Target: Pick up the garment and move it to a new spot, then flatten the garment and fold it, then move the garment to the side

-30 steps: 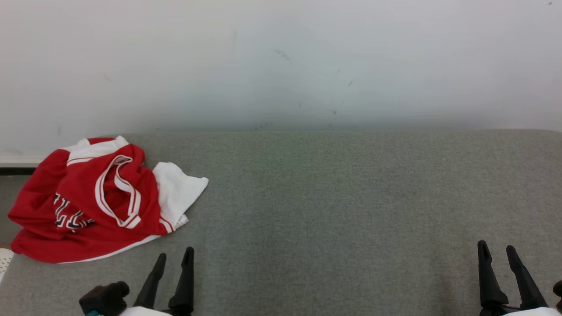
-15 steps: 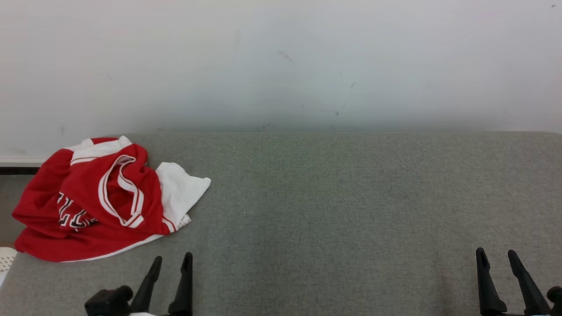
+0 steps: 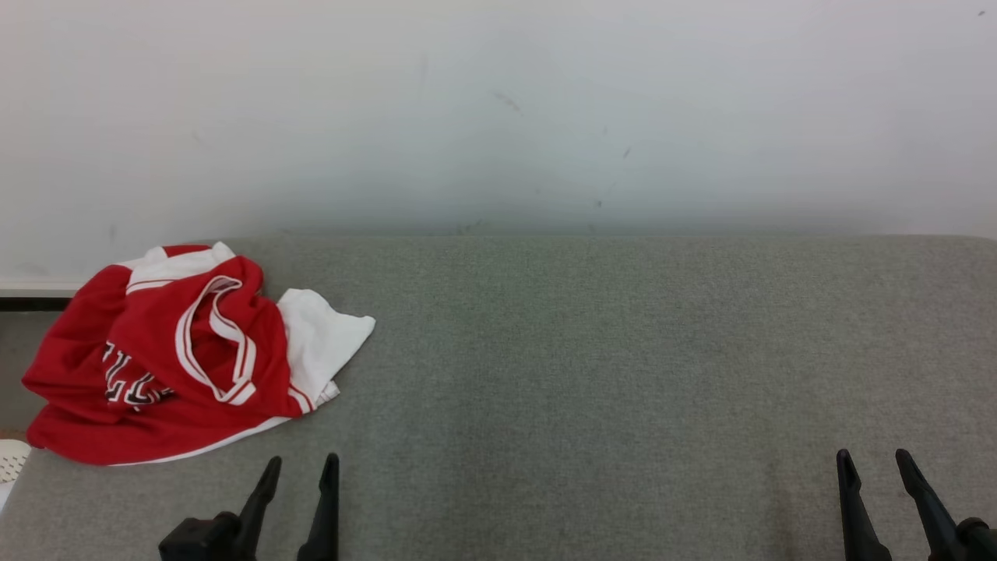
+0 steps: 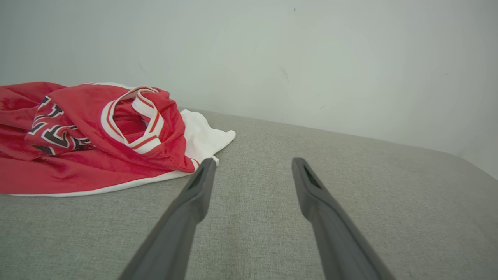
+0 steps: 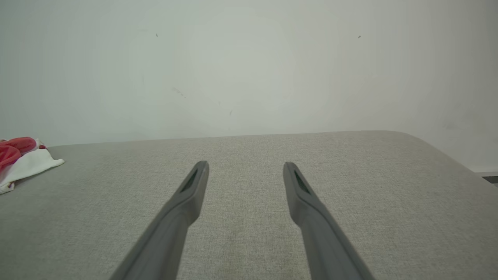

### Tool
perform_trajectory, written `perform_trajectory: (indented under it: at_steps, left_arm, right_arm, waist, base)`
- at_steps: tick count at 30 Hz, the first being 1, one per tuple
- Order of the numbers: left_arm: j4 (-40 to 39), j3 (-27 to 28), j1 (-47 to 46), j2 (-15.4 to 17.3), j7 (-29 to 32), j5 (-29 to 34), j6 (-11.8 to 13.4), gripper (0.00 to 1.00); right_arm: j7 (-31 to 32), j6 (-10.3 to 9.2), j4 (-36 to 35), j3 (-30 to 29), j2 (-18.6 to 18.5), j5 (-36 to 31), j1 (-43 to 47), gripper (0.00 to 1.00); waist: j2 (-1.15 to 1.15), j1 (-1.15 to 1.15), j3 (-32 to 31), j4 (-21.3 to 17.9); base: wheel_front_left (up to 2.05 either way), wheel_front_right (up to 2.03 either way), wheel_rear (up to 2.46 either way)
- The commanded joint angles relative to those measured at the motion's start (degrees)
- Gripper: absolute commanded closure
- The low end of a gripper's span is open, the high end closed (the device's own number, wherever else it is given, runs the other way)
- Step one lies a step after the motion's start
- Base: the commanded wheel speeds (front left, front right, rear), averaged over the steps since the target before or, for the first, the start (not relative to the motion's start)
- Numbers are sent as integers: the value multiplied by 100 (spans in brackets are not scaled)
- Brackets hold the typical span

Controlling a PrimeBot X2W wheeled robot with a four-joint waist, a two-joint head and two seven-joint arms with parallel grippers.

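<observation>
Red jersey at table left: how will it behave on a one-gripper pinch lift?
Probably floppy: the jersey lies crumpled in soft folds, so the rest would likely hang and drag. Likely light, since the cloth looks thin. Its trimmed opening stands up as a loop that might snag during a grasp.

The bench [image 3: 623, 351] is covered in grey woven fabric, flat and even, with a rounded far right corner. Its far edge runs along a pale wall [image 3: 498, 117]. 1 thing lies on it: a red and white garment [image 3: 163, 366], crumpled in a heap at the far left, its left part reaching the bench's left edge. The red cloth is uppermost, with a white-and-red trimmed opening facing up and dark lettering partly lost in a fold. A white part spreads flat toward the bench's middle.
</observation>
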Motion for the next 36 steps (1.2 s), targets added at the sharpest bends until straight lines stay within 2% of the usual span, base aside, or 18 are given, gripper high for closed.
perform_trajectory:
  at_steps: [1, 26, 36]
  left_arm:
    - [-1, 22, 40, 47, -64, 189, 22, 0]
    - [65, 68, 125, -19, -305, 1159, -29, 0]
    - [99, 80, 55, -33, -297, 1130, -58, 0]
  right_arm:
    - [-50, -8, -18, -19, 0, -104, 19, 0]
    - [-301, -10, -56, -92, 1, -728, 186, 0]
    - [-290, -10, -38, -70, 24, -593, 203, 0]
  waist:
    - [0, 0, 1, -7]
    - [0, 0, -30, -6]
    - [0, 0, -44, 206]
  base:
    - [0, 0, 0]
    - [0, 0, 0]
    - [0, 0, 0]
